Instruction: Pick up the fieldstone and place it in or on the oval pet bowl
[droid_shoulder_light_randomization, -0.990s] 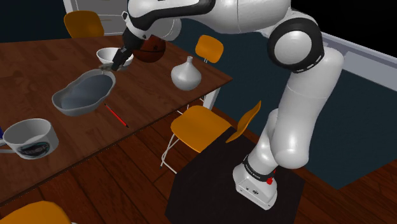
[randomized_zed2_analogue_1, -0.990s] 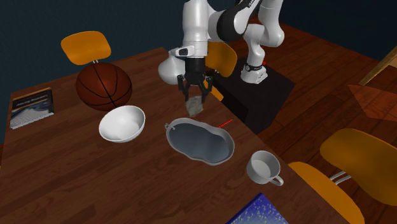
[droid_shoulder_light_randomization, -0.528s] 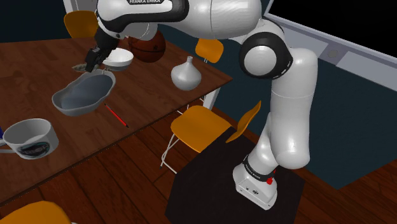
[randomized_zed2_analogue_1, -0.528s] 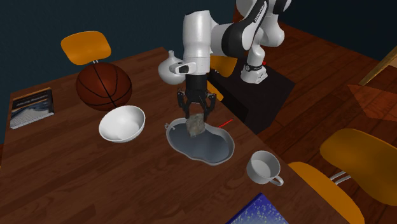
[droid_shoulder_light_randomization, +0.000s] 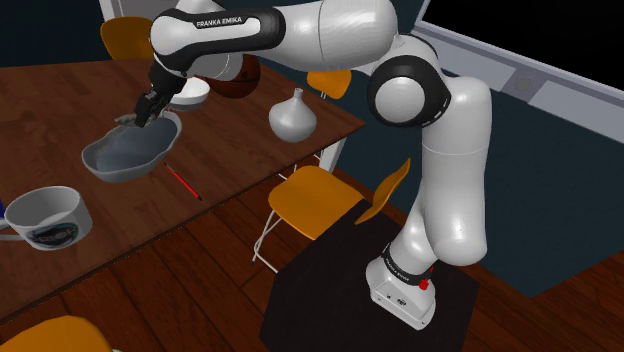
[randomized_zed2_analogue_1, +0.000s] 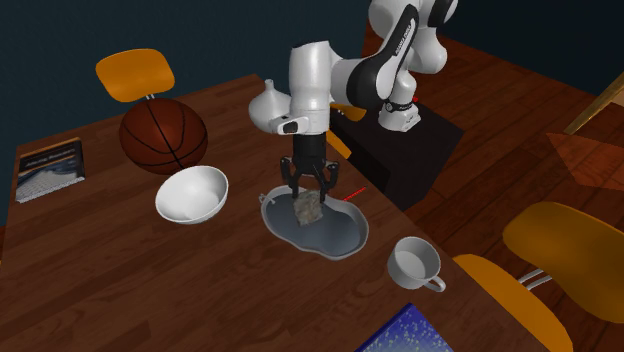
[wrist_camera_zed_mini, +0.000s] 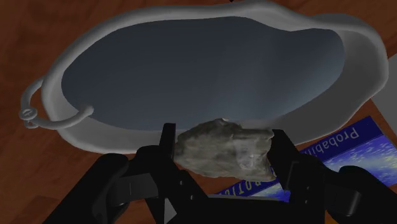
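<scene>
Dark brown wood makes up the surface (randomized_zed2_analogue_1: 110, 280), with a deep blue wall behind it. Reading the second exterior view from its left edge, a grey-blue book (randomized_zed2_analogue_1: 48, 168) lies at the upper left. Next an orange chair (randomized_zed2_analogue_1: 135, 73) stands behind a basketball (randomized_zed2_analogue_1: 163, 133), with a round white bowl (randomized_zed2_analogue_1: 192, 193) just below the ball. A white vase (randomized_zed2_analogue_1: 266, 106) sits behind the arm, and a second orange chair (randomized_zed2_analogue_1: 350, 95) is just right of it.

At the frame's centre the hand (randomized_zed2_analogue_1: 308, 196) points straight down with its two fingers closed on the fieldstone (randomized_zed2_analogue_1: 306, 208). The stone hangs over the middle of the oval pet bowl's length, clear of its floor as far as I can judge. In the wrist view the grey rock is clasped between the black fingers, and the bowl's grey basin spreads out beyond it.

Right of the bowl lies a thin red stick (randomized_zed2_analogue_1: 351, 193), then a white cup (randomized_zed2_analogue_1: 415, 265). A blue book (randomized_zed2_analogue_1: 405, 335) lies at the bottom edge, and a third orange chair (randomized_zed2_analogue_1: 565, 255) stands at the lower right.

The stone looks rigid, dense and rough-faced, so it should neither crush nor slip readily. Its lumpy sides could let it pivot, so a hold across its middle, on the flattest opposing faces, seems soundest. Dropped from height it might knock the thin-walled bowl, so a low release looks wise.

Count: one stone, one oval bowl, one round bowl, one ball, one vase, one cup, one stick, two books and three chairs.
</scene>
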